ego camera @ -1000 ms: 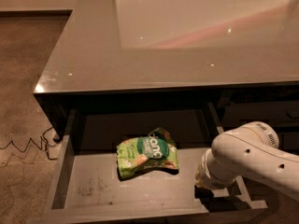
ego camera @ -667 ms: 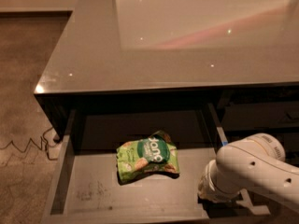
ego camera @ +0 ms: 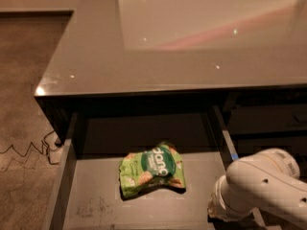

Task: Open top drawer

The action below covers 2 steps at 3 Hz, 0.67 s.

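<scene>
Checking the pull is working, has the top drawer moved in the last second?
Yes. The top drawer slid farther out from under the fixed countertop, toward the camera. The hand is beneath the white arm, lower right.

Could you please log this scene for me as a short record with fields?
top drawer: pulled out wide, grey scuffed floor exposed
drawer contents: one green snack bag, lying near the middle
arm: white, at the drawer's front right corner
gripper: near the picture's bottom edge, just under the arm's end
counter top: grey, glossy, above the drawer
floor: carpet, with a cable left of the drawer
</scene>
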Each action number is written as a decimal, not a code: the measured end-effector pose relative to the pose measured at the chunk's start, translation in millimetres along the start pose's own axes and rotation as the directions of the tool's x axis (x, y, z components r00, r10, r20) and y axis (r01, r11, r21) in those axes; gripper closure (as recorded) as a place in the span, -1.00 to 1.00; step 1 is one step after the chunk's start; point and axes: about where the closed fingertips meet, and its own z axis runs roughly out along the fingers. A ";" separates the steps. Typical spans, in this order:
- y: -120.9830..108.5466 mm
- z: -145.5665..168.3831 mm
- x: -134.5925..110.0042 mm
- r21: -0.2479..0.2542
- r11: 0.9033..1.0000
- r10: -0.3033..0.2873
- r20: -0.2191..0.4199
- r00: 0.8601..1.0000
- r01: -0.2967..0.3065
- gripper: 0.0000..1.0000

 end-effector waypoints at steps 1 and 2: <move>-1.3 0.2 -0.7 0.000 1.000 0.000 0.000 1.000 0.000 0.63; -1.3 0.2 -0.7 0.000 1.000 0.000 0.000 1.000 0.000 0.18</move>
